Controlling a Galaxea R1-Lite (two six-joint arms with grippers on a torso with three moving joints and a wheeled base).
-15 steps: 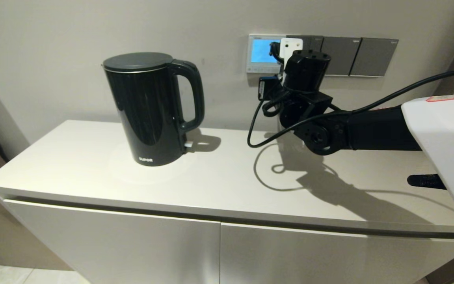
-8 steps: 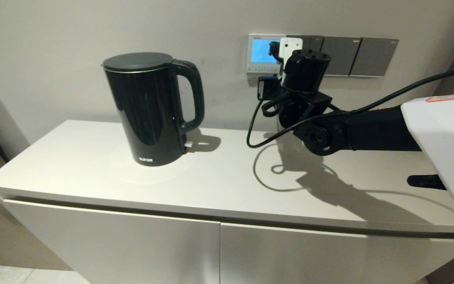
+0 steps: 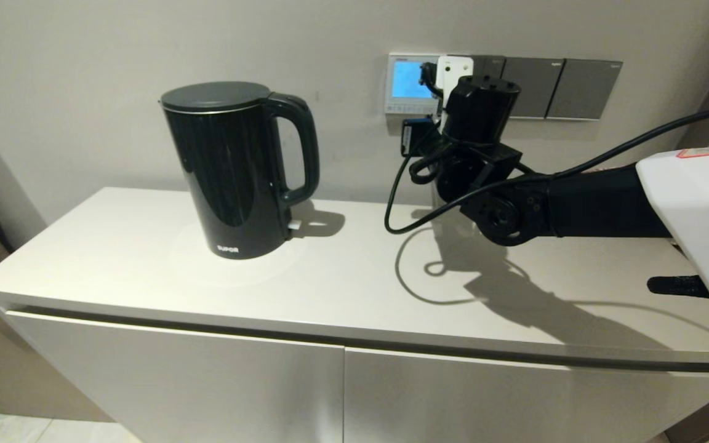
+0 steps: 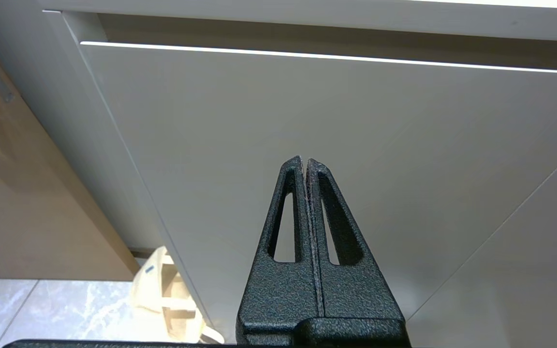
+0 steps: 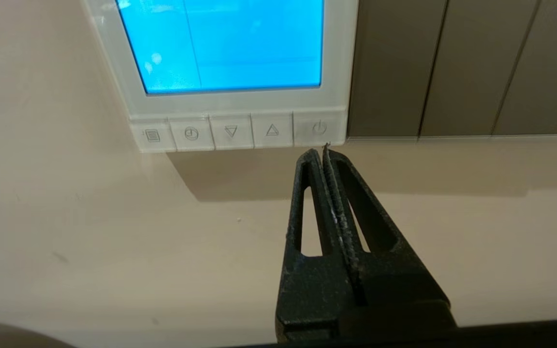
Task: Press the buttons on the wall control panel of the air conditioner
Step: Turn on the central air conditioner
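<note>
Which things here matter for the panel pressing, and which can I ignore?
Job:
- wall control panel, screen lit blue
- buttons along its lower edge
- right gripper, shut, tip just below the power button

Ignore:
- black kettle on the cabinet top
- dark grey switch plates
- left gripper, shut, parked low by the cabinet door

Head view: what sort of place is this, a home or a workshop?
Probably a home or hotel room. A black kettle stands on a white cabinet, and a lit thermostat panel sits beside grey switch plates on the wall.
</note>
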